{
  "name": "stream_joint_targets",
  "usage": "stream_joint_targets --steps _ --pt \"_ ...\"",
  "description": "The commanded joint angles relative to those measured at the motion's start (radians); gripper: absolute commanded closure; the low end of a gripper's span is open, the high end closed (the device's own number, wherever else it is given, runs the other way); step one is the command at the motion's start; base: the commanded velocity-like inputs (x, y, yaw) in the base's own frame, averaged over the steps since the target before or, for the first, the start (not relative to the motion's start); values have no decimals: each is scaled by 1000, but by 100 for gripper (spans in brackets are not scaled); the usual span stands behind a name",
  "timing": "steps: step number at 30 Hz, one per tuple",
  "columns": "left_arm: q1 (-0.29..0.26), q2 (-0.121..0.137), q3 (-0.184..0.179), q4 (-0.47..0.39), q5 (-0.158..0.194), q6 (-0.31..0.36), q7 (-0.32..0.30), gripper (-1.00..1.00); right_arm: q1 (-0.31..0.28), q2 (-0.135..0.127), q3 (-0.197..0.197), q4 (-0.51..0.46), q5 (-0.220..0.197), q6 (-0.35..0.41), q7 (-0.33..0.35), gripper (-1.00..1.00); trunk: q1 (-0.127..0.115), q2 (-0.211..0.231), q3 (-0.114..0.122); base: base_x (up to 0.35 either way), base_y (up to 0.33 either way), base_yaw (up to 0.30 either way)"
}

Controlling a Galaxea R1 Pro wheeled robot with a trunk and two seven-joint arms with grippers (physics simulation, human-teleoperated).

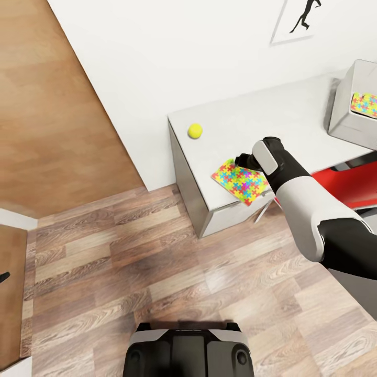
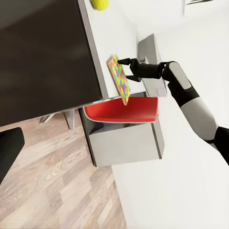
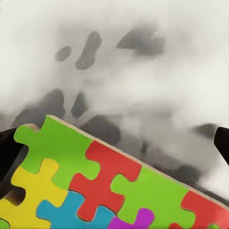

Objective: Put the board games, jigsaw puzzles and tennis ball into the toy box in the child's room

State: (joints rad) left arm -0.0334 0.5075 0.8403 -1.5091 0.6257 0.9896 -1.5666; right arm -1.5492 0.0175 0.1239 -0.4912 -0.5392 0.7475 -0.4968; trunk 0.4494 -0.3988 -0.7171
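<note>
A colourful jigsaw puzzle [image 1: 240, 183] lies flat at the white table's [image 1: 293, 112] front edge, one corner slightly over it. My right gripper [image 1: 242, 159] hovers open at the puzzle's far edge. In the right wrist view its dark fingers [image 3: 6, 149] stand wide apart on either side of the puzzle [image 3: 95, 181]. The tennis ball [image 1: 195, 130] rests near the table's left end. A second puzzle [image 1: 365, 103] lies inside the grey toy box [image 1: 343, 118] at the right. Of my left gripper, one dark finger [image 2: 8, 150] shows, low beside the table.
A red chair [image 1: 348, 183] is tucked under the table right of my arm, also seen as the chair [image 2: 123, 110] in the left wrist view. A wall backs the table. Wooden floor spreads in front, and a brown surface edge [image 1: 10, 293] sits at far left.
</note>
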Motion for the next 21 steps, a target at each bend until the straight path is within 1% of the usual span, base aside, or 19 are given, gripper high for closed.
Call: stream_joint_targets --steps 1,6,13,21 --pt "0 0 0 0 -1 11 -4 -100 0 -1 6 54 -24 2 -9 -100 1 -1 -1 -85 5 0" --pt "0 0 0 0 -1 11 -4 -100 0 -1 6 54 -24 3 -9 -100 1 -1 -1 -70 1 0" --pt "0 0 -20 0 -1 11 -4 -100 0 -1 6 54 -24 3 -9 -100 1 -1 -1 -7 0 0" --pt "0 0 -21 0 -1 11 -4 -100 0 -1 7 54 -24 3 -9 -100 1 -1 -1 -13 5 0"
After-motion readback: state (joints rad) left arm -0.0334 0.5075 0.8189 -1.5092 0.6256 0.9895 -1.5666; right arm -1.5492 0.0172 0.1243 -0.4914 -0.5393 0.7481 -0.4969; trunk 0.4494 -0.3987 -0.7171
